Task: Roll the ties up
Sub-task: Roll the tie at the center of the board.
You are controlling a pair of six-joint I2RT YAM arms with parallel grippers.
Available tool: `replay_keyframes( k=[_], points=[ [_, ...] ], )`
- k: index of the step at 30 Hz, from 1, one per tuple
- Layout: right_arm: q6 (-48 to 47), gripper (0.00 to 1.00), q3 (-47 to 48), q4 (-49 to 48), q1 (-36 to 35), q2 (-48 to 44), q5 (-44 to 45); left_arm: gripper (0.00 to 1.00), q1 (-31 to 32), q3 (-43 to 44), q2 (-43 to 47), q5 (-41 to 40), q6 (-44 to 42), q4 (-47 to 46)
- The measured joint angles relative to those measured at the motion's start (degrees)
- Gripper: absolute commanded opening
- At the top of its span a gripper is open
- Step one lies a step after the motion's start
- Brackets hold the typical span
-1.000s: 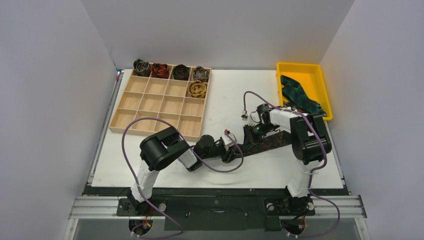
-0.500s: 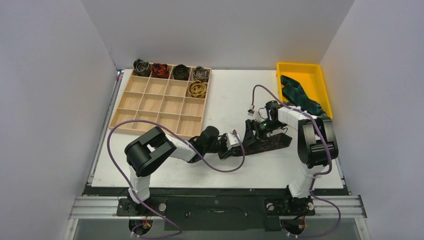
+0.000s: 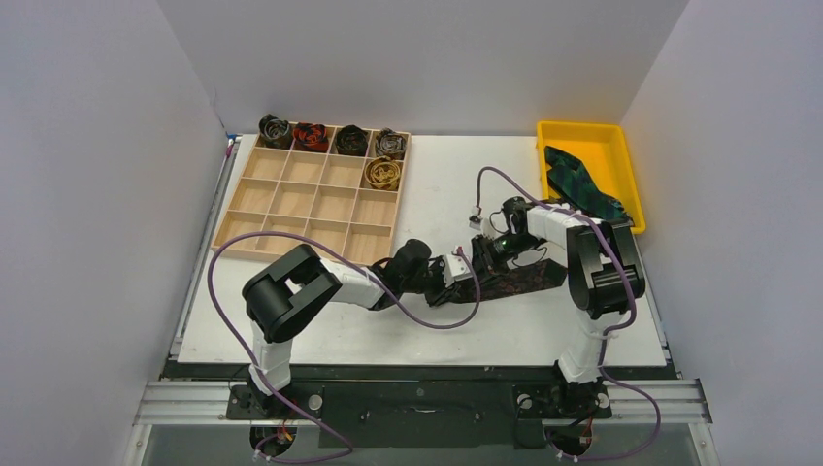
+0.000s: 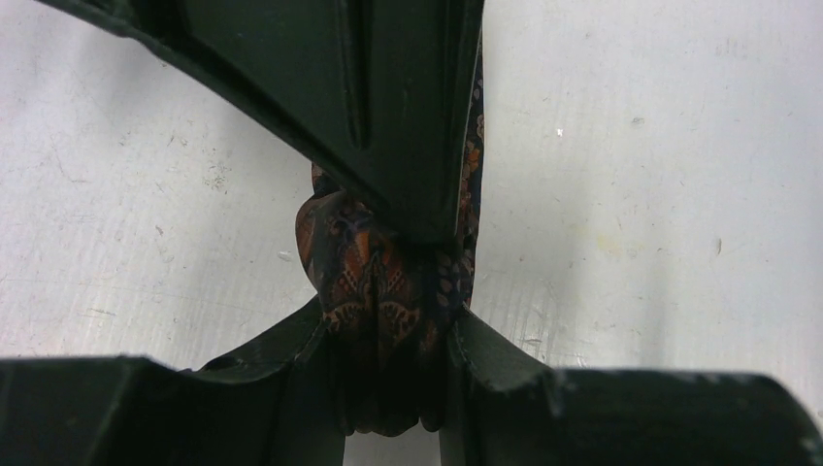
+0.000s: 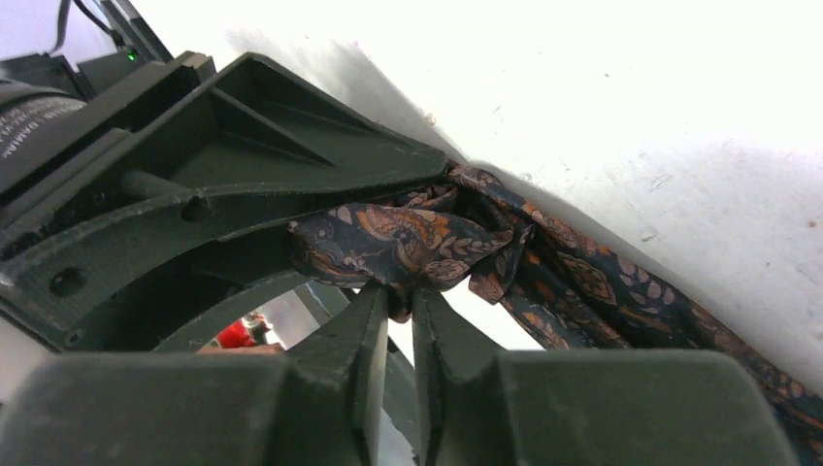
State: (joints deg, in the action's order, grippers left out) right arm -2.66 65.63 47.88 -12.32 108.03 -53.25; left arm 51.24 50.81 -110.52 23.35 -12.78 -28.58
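A dark brown-black patterned tie (image 3: 519,279) lies as a strip on the white table, right of centre. Its left end is bunched between both grippers. My left gripper (image 3: 468,280) is shut on the bunched tie (image 4: 383,282), with the right gripper's black body pressed above it. My right gripper (image 3: 482,254) is shut on a fold of the same tie (image 5: 408,243), against the left gripper's frame. A green-blue tie (image 3: 580,184) lies in the yellow tray (image 3: 582,132). Several rolled ties (image 3: 383,173) sit in the wooden box's back cells.
The wooden compartment box (image 3: 311,199) stands at the back left. The yellow tray sits at the back right corner. Purple cables (image 3: 427,325) loop from both arms over the table. White walls close in on three sides.
The left arm has stretched right to the tie's end. The right gripper moved right, then back left, and both now meet on the bunched tie.
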Motion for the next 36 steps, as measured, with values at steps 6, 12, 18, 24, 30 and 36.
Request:
replay_keyframes(
  k=[6,12,18,24,30,36],
  points=[
    [-0.17,0.0,-0.17,0.46,1.11,0.28,-1.01,0.55,0.02,0.02,0.0,-0.09,-0.13,0.0],
    [-2.1,0.0,-1.9,0.52,4.17,1.16,5.49,0.74,-0.46,-1.73,0.11,0.66,0.07,-2.05],
    [-1.68,0.0,-1.81,0.63,5.27,2.19,8.31,0.86,-0.48,-4.63,0.5,1.29,0.31,-7.28],
    [-1.14,0.0,-1.42,0.98,5.16,2.19,9.29,0.88,-0.2,-4.46,-1.07,1.29,1.16,-12.09],
    [-1.14,0.0,-1.33,1.07,4.87,2.25,9.44,0.87,0.33,0.04,-6.54,1.49,1.64,-16.2],
    [-0.57,0.0,-1.25,0.98,4.09,2.23,9.88,0.59,0.81,4.15,-9.57,2.49,0.55,-16.81]
  ],
)
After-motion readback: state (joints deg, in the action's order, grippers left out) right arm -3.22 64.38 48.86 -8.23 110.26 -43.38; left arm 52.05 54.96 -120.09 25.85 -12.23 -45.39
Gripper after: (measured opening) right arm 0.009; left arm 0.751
